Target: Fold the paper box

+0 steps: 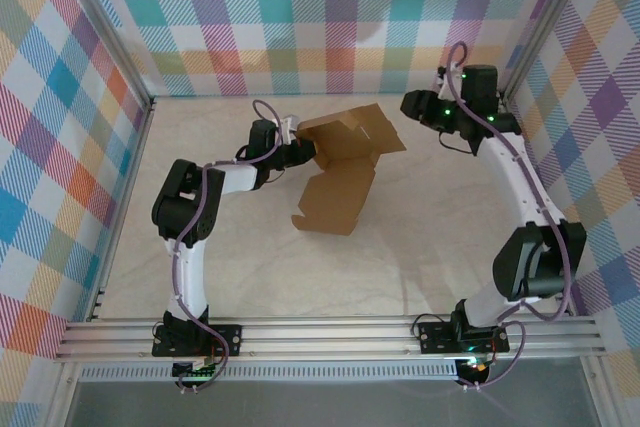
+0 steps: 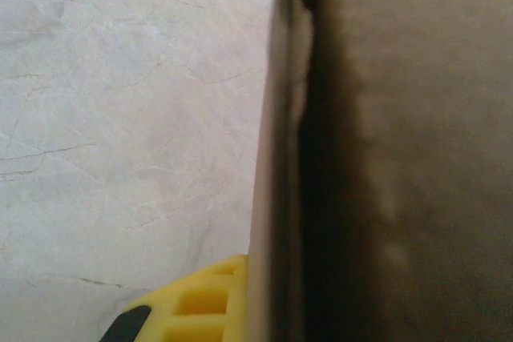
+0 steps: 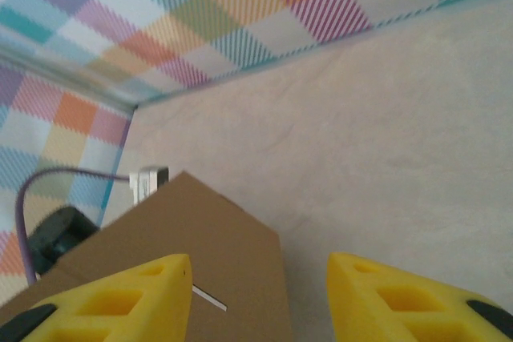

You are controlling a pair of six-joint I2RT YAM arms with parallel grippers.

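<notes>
Right now the paper box [image 1: 345,162] sits in the middle of the table [image 1: 250,267], toward the far wall. It is only partly formed: 1 panel lies flat toward the near side, while the upper panels and flaps stand up at an angle. The left gripper [image 1: 292,137] is clenched on the box's left edge, and in the left wrist view the cardboard runs edge-on right beside its yellow finger [image 2: 200,310]. The right gripper [image 1: 412,105] hovers just off the box's right flap, apart from it. Its 2 yellow fingers [image 3: 144,294] are spread with nothing between them.

As I judge it, the main risk is that thin single-edge pinch. If the right arm pushes a flap hard or off-centre, the sheet could pivot around the left grip or slide out, and the raised panels would drop flat. A push away from a crease line could also buckle the cardboard instead of folding it.
</notes>
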